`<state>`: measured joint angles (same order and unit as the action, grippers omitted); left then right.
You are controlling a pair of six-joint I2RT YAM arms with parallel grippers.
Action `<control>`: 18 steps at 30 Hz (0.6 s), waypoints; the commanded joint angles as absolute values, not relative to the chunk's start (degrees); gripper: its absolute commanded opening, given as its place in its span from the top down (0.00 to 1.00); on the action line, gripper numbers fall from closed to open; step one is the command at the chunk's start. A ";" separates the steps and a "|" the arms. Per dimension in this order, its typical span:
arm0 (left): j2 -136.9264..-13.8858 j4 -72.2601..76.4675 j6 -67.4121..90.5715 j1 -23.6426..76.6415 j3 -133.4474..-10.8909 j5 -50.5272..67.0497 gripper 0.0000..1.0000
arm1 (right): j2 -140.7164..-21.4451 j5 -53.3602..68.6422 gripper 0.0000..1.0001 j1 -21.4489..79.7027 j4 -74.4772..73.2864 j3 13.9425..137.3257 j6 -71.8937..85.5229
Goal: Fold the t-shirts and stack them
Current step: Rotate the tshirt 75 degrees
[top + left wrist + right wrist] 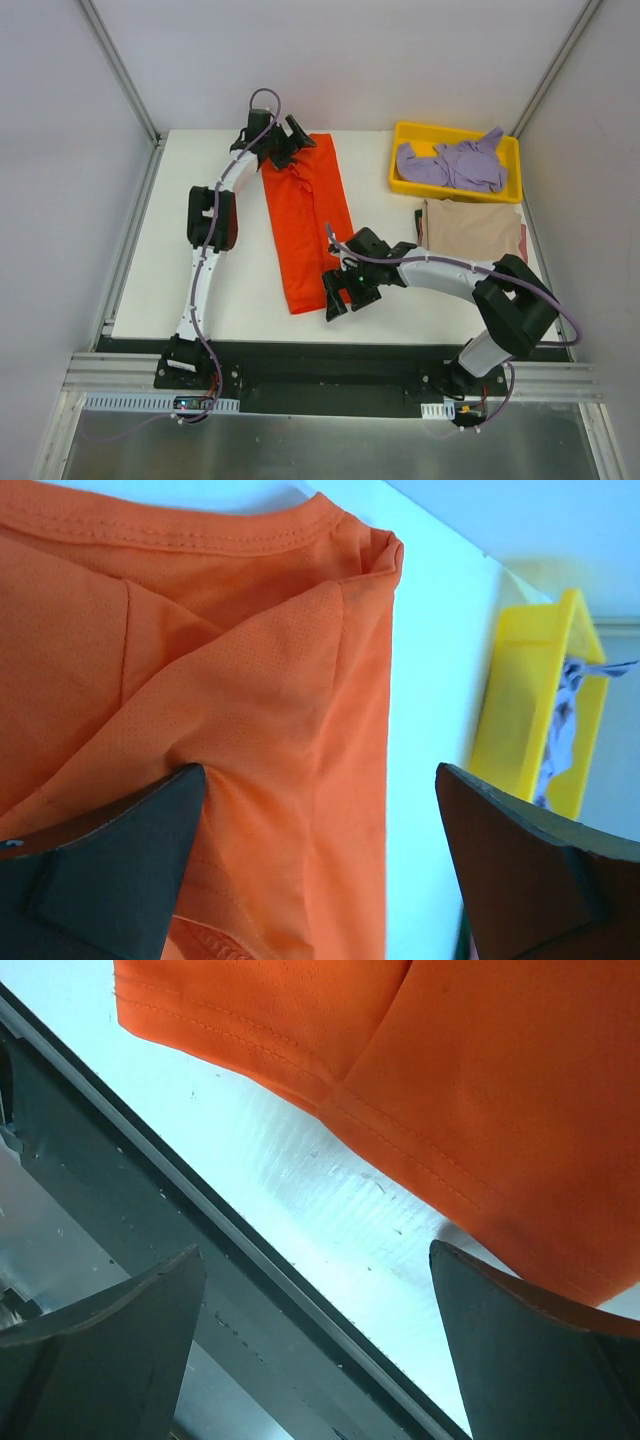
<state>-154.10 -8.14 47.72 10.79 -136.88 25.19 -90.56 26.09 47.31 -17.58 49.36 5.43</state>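
okay, the orange-red t-shirt [305,225] lies on the tabletop [245,290] as a long narrow strip, sides folded in, running from the far middle down toward the near edge. left hand [283,150] hangs over the far, collar end, fingers spread wide and holding nothing; its wrist view shows the stitched neckline and a sleeve seam right below. right hand [345,292] sits at the near end by the hem, likewise spread and empty, with the stitched hem corner just ahead of its fingers. off to the right, the tan t-shirt [470,230] rests folded flat on the tabletop, and the lavender t-shirt [455,165] is bunched up in the yellow tray [440,129] just beyond it. handling, by my read: thin, light knit, floppy, no stiffness at all, so it'll sag and slide on this smooth surface unless both ends move together. best bite looks like the doubled hem corners near and the collar-shoulder edge far, pinching all layers. no brand, label or print readable anywhere.
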 commanded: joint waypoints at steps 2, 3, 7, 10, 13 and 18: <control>-141.80 -6.86 31.67 9.40 -129.05 22.60 0.01 | -87.64 20.49 0.04 47.02 -21.35 53.87 3.25; -139.42 -7.03 29.20 9.40 -127.46 21.63 0.01 | -86.93 19.96 0.04 47.02 -21.44 54.05 3.16; -132.64 -9.40 24.18 9.49 -125.95 18.46 0.01 | -84.21 17.32 0.04 46.67 -21.36 53.35 3.60; -130.87 -10.19 24.34 9.67 -126.21 23.53 0.01 | -82.18 15.47 0.04 46.50 -20.22 52.56 5.09; -129.99 -10.46 27.41 10.11 -123.50 29.86 0.01 | -80.16 14.59 0.04 45.44 -18.29 51.25 7.11; -131.83 -10.46 29.44 13.62 -119.72 38.39 0.01 | -77.44 13.09 0.04 40.79 -16.88 47.39 11.42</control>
<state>-130.52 -8.99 28.91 10.33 -123.68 29.12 -80.82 15.42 44.23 -18.57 50.54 7.03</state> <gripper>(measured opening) 0.990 0.959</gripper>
